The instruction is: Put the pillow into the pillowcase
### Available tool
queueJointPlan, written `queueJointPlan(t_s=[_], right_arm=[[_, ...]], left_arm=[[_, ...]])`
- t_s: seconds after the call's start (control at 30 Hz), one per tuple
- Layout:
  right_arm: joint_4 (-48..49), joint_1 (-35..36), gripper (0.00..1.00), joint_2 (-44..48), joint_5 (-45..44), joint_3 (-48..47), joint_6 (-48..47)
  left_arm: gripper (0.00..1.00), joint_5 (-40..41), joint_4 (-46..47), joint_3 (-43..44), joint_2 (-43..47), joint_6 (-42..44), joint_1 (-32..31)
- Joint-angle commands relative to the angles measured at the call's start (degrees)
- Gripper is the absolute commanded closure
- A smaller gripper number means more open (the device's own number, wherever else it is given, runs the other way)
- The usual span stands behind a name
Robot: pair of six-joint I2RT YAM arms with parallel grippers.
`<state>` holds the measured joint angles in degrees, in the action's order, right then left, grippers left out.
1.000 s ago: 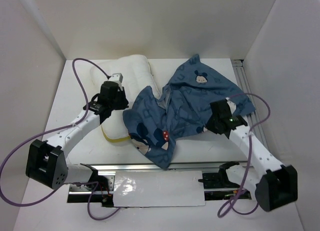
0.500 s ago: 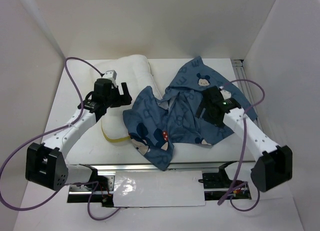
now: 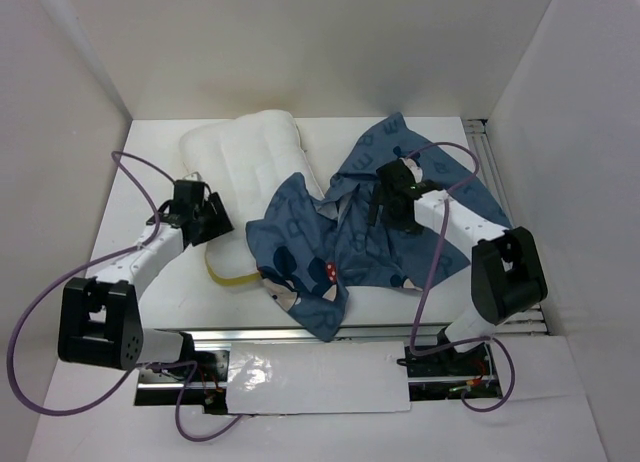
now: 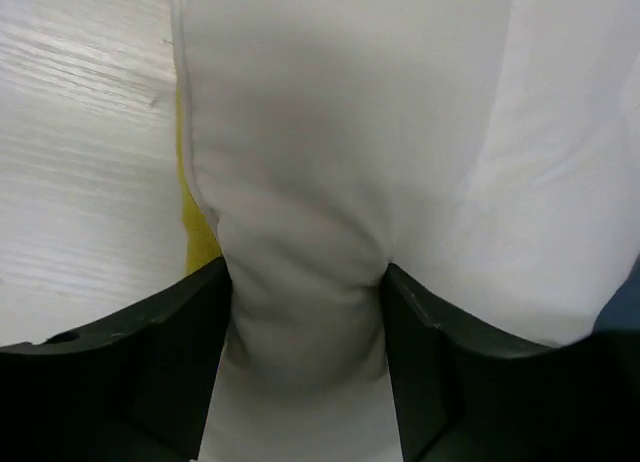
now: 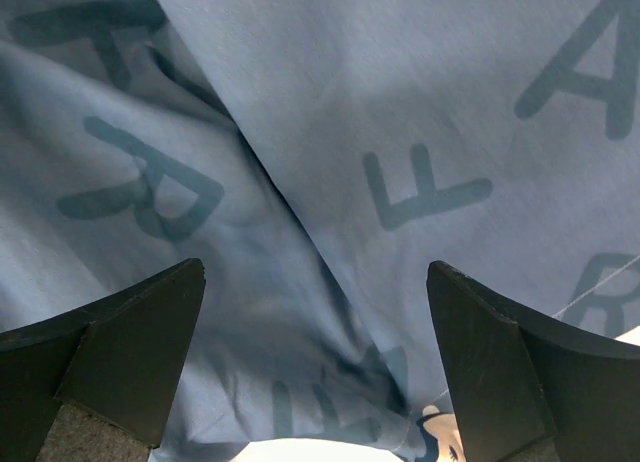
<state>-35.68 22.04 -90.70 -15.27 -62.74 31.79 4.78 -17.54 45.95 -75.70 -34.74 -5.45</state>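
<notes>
— What changed in the top view over the last second?

— Both arms shifted. The left gripper [image 3: 212, 220] drew back toward the left side of the table, and more of the soft, puffy white rectangular pillow [image 3: 255, 147] now shows. The right arm folded at the elbow, bringing the right gripper [image 3: 378, 204] farther out and leftward over the large, rumpled blue fabric pillowcase [image 3: 350, 237].

— How do the pillow and case lie?

— The pillow rests on the white table [image 3: 340, 132], far left of centre, with dented quilting. Its near end is draped by the case, and a yellow strip [image 3: 228, 277] curls out at the near edge. The case is spread in loose folds to the right, with a cartoon mouse face with a red bow [image 3: 322, 272] near its front corner.

— And the left wrist view?

— The dark fingers [image 4: 170, 332] are closing on a bunched fold of smooth white pillow fabric, which puckers between them. The yellow edging runs beside it, above the pale, wood-grained tabletop.

— The right wrist?

— Its dark, wedge-shaped fingers [image 5: 120, 342] are spread wide and grip nothing. Matte creased blue cloth with darker letters fills the gap below them.
</notes>
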Motion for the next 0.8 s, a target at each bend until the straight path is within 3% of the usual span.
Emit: queueJointPlan(t_s=[0.0,0.03,0.07,0.13,0.17,0.27,0.33,0.37,0.47,0.6,0.67,0.77], right_arm=[[4.1,0.8,0.01,0.1,-1.1,-1.2,-1.6],[4.8,0.8,0.01,0.1,-1.1,-0.6,-1.6],[4.8,0.3,0.01,0.1,-0.6,-0.1,-0.9],[5.4,-0.2,0.01,0.1,-0.6,1.3,-0.9],[5.4,-1.0,0.01,0.1,-0.6,1.8,-0.9],[6.8,-3.1,0.01,0.1,0.1,4.2,-0.9],[7.4,-4.8,0.01,0.1,0.8,5.7,-0.9],[7.4,-5.3,0.01,0.1,1.3,5.7,-0.9],[9.0,-7.8,0.01,0.1,1.3,8.2,-0.9],[9.5,-11.4,0.01,-2.3,2.9,9.2,-0.3],[9.5,-12.5,0.01,-2.9,2.9,8.5,-0.3],[10.3,-12.5,0.01,-1.8,3.4,7.5,-3.0]], left_arm=[[0.34,-4.6,2.5,-1.2,-3.4,0.6,-0.5],[0.59,-5.1,3.8,-1.2,-4.0,0.6,0.0],[1.0,-5.1,3.8,-1.7,-4.0,0.6,0.0],[1.0,-1.8,3.8,-1.7,-4.0,-0.7,1.6],[1.0,5.4,0.5,-1.0,-2.8,-1.2,3.2],[1.0,16.3,-6.2,4.4,0.4,-1.5,8.2],[1.0,17.9,-8.1,6.6,1.0,-2.2,10.5],[1.0,20.1,-12.8,10.3,1.0,-6.0,14.5],[1.0,21.2,-16.5,15.1,-0.1,-7.1,21.3],[1.0,25.0,-22.6,24.6,-2.1,-12.1,25.3],[0.92,25.0,-27.0,28.2,-2.8,-13.9,27.0],[0.53,25.0,-29.7,34.4,-2.8,-14.6,29.4]])
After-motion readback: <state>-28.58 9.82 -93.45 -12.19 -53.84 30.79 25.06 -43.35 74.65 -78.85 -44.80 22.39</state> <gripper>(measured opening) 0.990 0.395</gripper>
